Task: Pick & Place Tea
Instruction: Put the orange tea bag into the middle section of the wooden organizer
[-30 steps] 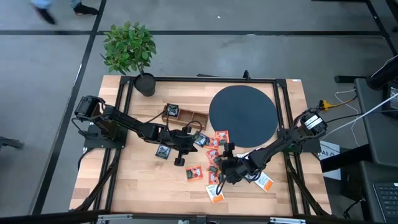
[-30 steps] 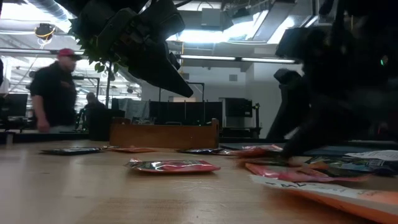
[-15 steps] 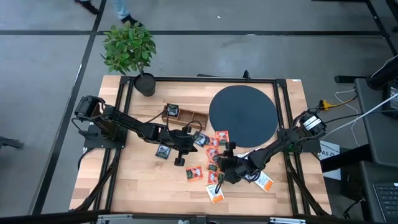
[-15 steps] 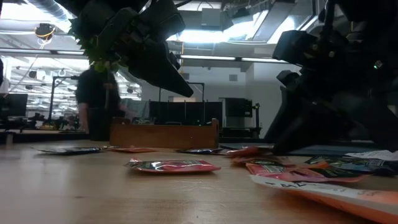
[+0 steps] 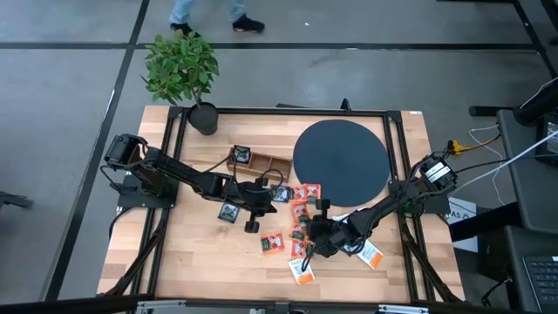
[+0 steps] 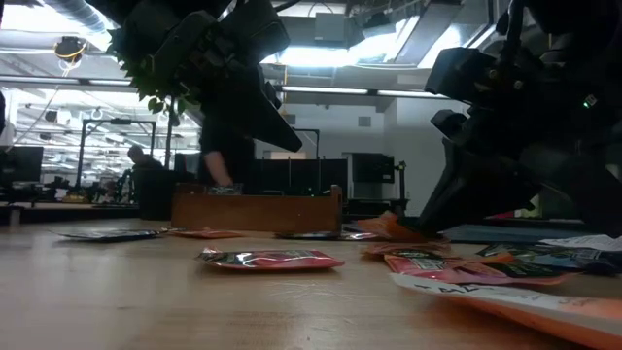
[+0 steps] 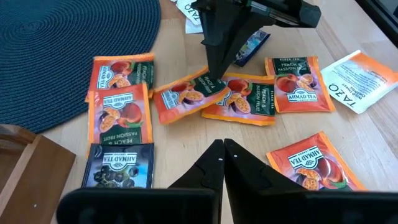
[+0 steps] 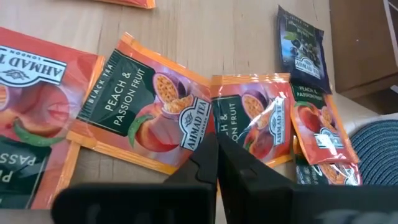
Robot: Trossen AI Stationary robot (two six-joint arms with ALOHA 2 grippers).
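Observation:
Several tea sachets lie flat on the wooden table, most of them red-orange [image 7: 118, 93], several dark [image 7: 118, 168], and a white one with orange [image 7: 357, 71]. One red-orange sachet [image 7: 186, 96] lies slanted over a neighbouring sachet [image 7: 245, 101]. My right gripper [image 8: 216, 155] is shut on it near the table's middle [image 5: 305, 230]. My left gripper [image 7: 224, 149] hangs shut and empty above the table just left of the sachets [image 5: 272, 199], pointing toward the right gripper. My right gripper pinches the slanted red-orange sachet by its edge [image 8: 225, 138], seen from the other side at one end [image 7: 210, 82], between its two fingertips. The fingers slant down from the table's right. That end is raised [image 6: 389, 226]; the sachet's other end still lies among the sachets.
A long wooden tray [image 5: 261, 162] stands at the back, with a dark sachet [image 5: 241, 154] at its left end. A big dark round mat [image 5: 340, 161] lies at the back right, a potted plant [image 5: 183, 70] at the back left corner. A person [image 6: 224, 146] walks behind the table.
My right gripper has shut on the edge of the slanted red-orange sachet, and that end has come up off the table while the rest stays down. The person behind the table has walked on.

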